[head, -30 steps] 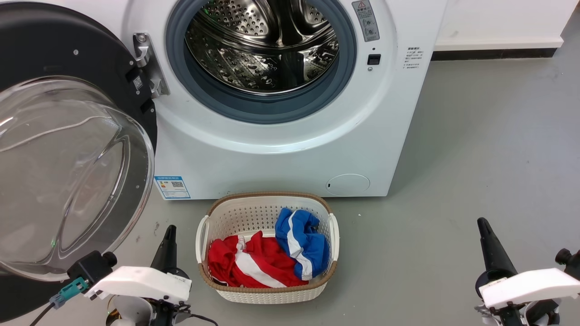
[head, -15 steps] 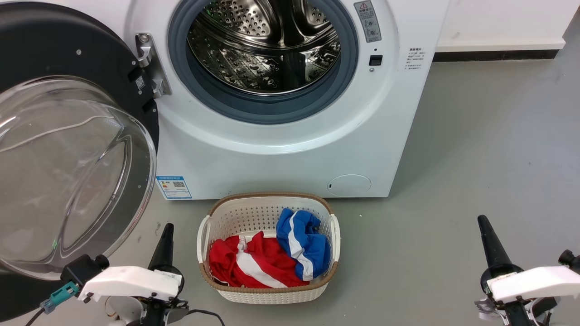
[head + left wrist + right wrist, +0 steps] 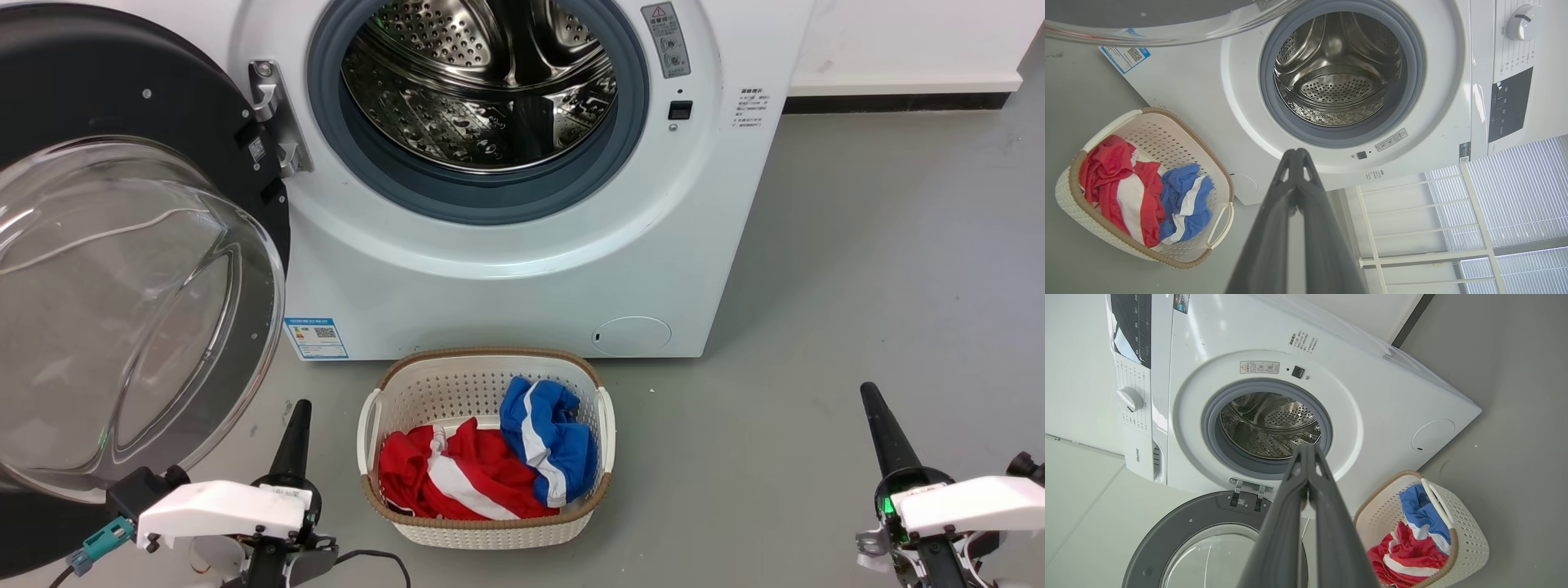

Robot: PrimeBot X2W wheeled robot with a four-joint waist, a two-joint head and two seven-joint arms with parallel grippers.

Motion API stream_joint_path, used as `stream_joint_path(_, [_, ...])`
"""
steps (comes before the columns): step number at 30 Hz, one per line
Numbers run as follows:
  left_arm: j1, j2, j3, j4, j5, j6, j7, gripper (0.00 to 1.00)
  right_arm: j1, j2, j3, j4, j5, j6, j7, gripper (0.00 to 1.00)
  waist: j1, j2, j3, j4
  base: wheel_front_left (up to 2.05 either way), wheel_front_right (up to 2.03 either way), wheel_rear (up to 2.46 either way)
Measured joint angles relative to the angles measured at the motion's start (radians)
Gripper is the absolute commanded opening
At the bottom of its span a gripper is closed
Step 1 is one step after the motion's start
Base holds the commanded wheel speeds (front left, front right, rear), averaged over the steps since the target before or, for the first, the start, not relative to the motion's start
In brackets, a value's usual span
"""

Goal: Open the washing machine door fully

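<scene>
The white washing machine (image 3: 506, 278) fills the top of the head view, its steel drum (image 3: 482, 82) exposed inside the grey gasket. The washing machine door (image 3: 122, 106) is swung wide to the left on its hinge (image 3: 273, 114), black rim and bulging glass bowl (image 3: 122, 327) facing me. My left gripper (image 3: 297, 408) is shut, low at the left, just right of the glass bowl and apart from it. My right gripper (image 3: 869, 396) is shut over bare floor at the lower right. In the wrist views the left gripper (image 3: 1297, 152) and right gripper (image 3: 1306, 447) have tips together, holding nothing.
A white-and-brown laundry basket (image 3: 486, 535) with red and blue clothes (image 3: 490, 461) stands on the grey floor in front of the machine, between the two grippers. Open grey floor (image 3: 882, 269) stretches to the right. A white wall with dark skirting (image 3: 890, 102) runs behind.
Both grippers are still near the bottom edge of the head view. The whole picture has shifted a little, so the camera moved. The door stands as before.
</scene>
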Motion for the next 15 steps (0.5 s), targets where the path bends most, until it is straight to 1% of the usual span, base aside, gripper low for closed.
stream_joint_path(15, [0.0,-0.012,0.035,-0.005,-0.118,-0.022,0.035,0.0,-0.012,0.002,-0.008,0.016,0.14,0.0,0.016,0.0,0.0,0.0,-0.002,0.005,0.0,0.0,0.0])
